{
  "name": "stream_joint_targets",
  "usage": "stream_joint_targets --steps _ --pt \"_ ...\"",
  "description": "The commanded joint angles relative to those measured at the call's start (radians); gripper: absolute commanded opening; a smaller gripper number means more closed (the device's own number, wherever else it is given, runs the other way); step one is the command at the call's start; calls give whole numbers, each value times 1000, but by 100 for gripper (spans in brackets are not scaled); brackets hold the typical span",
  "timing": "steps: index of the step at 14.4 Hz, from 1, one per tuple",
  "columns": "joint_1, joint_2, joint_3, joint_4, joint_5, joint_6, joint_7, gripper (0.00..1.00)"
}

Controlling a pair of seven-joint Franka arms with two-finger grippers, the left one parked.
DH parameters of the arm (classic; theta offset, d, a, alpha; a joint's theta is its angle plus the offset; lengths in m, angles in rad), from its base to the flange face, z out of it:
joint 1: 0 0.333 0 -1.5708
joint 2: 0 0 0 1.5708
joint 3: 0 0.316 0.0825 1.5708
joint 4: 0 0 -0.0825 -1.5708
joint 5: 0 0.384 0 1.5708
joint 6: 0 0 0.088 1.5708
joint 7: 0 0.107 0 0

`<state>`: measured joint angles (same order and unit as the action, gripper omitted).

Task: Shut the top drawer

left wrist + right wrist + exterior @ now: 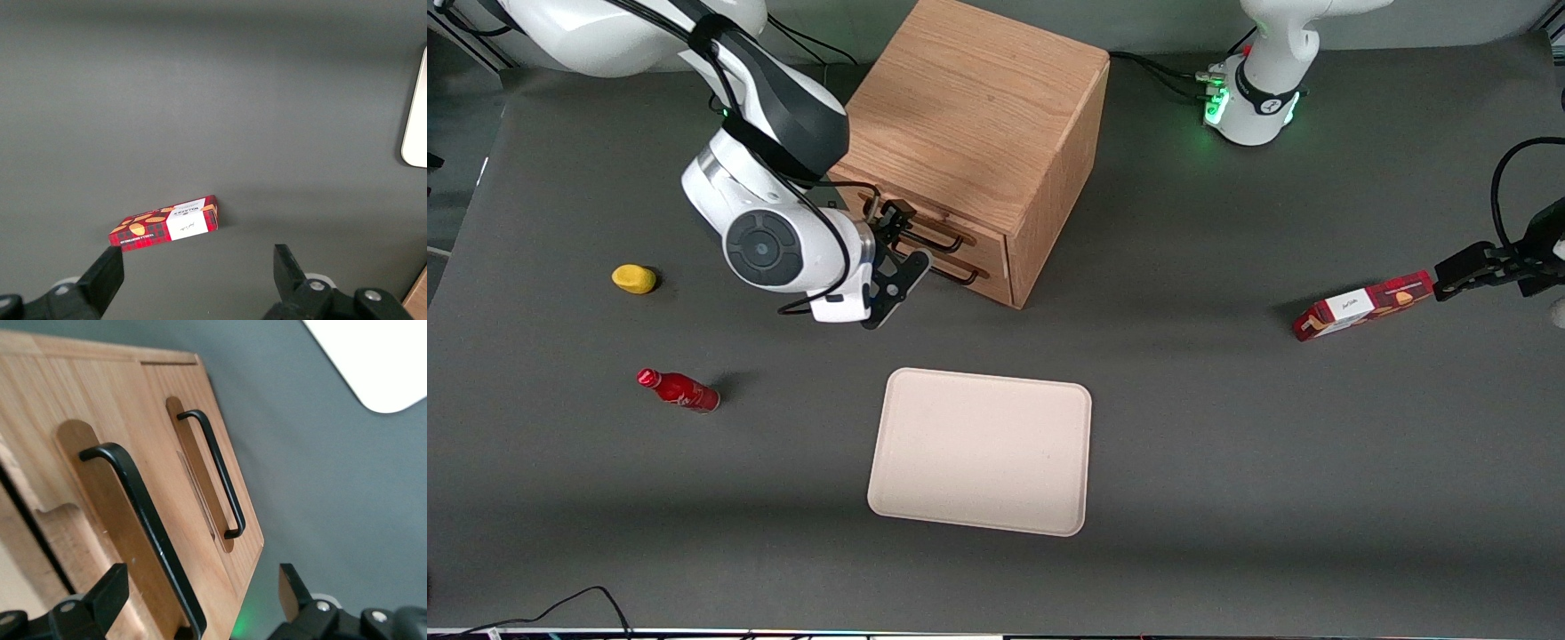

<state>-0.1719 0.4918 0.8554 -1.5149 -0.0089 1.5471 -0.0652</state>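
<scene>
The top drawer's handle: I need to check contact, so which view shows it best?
The right wrist view: the top drawer's handle fills it, close before the open pincer. The front view shows it partly hidden by the arm; the left wrist view, nothing.

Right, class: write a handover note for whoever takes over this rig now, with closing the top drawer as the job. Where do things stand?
Gripper: open, holding nothing, right in front of the cabinet, fingers either side of the top drawer's black handle.
Top drawer: almost or fully in; a dark gap shows along its edge, so I cannot call it flush.
Lower drawer: looks shut.
Done: approach.
Left: check the top drawer front, then back away.
</scene>
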Motion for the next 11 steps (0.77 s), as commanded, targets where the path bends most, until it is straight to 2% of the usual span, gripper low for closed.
stream_joint_targets --steps 1,3,8,11 --pt "-1 -79 -64 27 23 -29 39 100" --pt "-1 -134 -119 28 20 -29 42 100" --pt "69 -272 -373 54 -14 -29 175 100" --pt "107 -321 -508 55 -63 -7 332 100"
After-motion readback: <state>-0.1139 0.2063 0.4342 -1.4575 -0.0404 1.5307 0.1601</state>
